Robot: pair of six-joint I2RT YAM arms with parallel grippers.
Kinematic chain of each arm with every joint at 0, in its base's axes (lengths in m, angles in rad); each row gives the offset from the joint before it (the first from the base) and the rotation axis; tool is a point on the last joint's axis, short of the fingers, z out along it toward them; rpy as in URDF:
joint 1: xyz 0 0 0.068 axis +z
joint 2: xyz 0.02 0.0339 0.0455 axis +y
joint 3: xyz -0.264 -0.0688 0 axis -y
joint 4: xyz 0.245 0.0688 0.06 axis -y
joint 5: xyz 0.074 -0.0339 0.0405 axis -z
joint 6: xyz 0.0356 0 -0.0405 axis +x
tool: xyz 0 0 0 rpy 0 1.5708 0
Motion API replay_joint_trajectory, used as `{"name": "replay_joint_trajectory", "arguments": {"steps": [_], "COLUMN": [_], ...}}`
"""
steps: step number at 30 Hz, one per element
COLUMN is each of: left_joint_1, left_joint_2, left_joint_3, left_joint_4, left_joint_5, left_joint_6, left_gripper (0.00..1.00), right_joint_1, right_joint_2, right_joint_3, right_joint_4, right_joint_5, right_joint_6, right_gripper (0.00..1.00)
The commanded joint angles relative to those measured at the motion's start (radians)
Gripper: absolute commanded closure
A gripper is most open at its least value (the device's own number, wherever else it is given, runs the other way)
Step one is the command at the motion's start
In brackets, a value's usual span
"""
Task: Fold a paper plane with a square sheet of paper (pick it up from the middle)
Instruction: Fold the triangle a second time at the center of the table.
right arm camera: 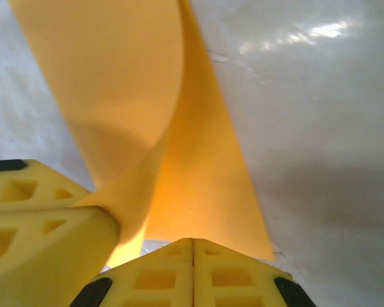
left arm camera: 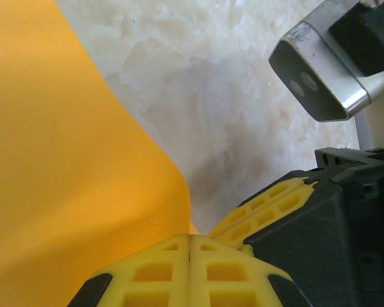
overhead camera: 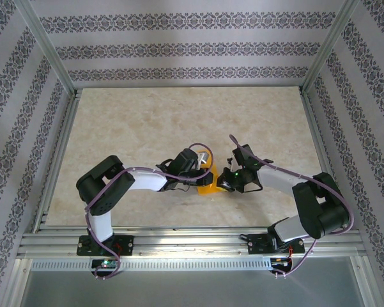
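One square sheet of paper [overhead camera: 207,184], orange, was curled at the middle of the table [overhead camera: 179,115]. Left gripper [left arm camera: 190,251] pinched it; right gripper [right arm camera: 193,251] was empty, fingers together. No dart shape showed; folding judged early, most creases outstanding.

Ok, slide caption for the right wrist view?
Right hand is shut and empty; left hand pinches the curled orange sheet.
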Motion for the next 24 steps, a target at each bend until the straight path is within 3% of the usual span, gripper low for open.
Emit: {"name": "replay_joint_trajectory", "arguments": {"steps": [1,16,24], "left_joint_1": [0.019,0.027,0.044], "left_joint_2": [-0.003,0.017,0.005], "left_joint_3": [-0.001,-0.005,-0.029], "left_joint_4": [0.055,0.06,0.08], "left_joint_5": [0.016,0.057,0.105], "left_joint_6": [-0.006,-0.013,-0.01], "left_gripper": [0.99,0.97,0.89], "right_joint_1": [0.0,-0.005,-0.009], "right_joint_2": [-0.001,0.085,0.094], "right_joint_3": [0.002,-0.044,-0.041], "right_joint_4": [0.056,0.249,0.22], "right_joint_5": [-0.024,-0.061,-0.046], "right_joint_6": [0.042,0.14,0.118], "right_gripper": [0.93,0.94,0.95]}}
